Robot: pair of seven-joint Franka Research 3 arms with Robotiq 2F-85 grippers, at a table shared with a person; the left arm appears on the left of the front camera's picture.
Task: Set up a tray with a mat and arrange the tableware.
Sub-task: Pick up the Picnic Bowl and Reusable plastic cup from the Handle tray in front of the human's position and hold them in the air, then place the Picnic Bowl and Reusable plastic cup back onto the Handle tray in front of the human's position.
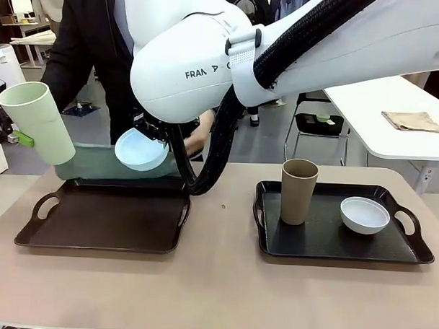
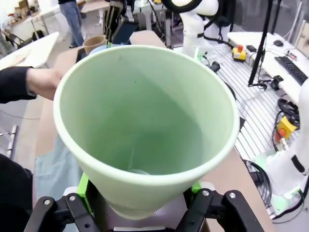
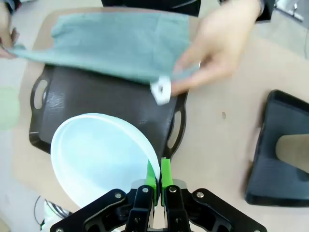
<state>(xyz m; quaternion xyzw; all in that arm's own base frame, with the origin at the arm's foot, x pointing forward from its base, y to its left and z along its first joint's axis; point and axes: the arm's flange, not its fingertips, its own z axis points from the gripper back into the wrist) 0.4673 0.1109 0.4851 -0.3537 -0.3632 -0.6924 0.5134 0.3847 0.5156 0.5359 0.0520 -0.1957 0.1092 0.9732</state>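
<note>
Table (image 1: 215,301): tan, brown cup (image 1: 299,190) and white bowl (image 1: 364,215) sitting in the right tray (image 1: 318,241).
Left fingers (image 2: 83,187): wide apart, hugging the side of the green cup (image 2: 145,125), up in the air.
Right fingers (image 3: 165,172): pinched on the rim of the blue bowl (image 3: 96,154), bowl over the left tray (image 1: 102,218).

A tan table (image 1: 215,294) is seen, its top plain and matt. Two trays are laid flat directly on it, well apart. A dark brown tray (image 1: 109,222) with cut-out handles at its short ends is set at nine o'clock from the table's middle. A black tray (image 1: 310,240) of the same shape is set at three o'clock. A small dark mark (image 1: 223,206) is seen on the bare top between them, toward twelve o'clock.
</note>
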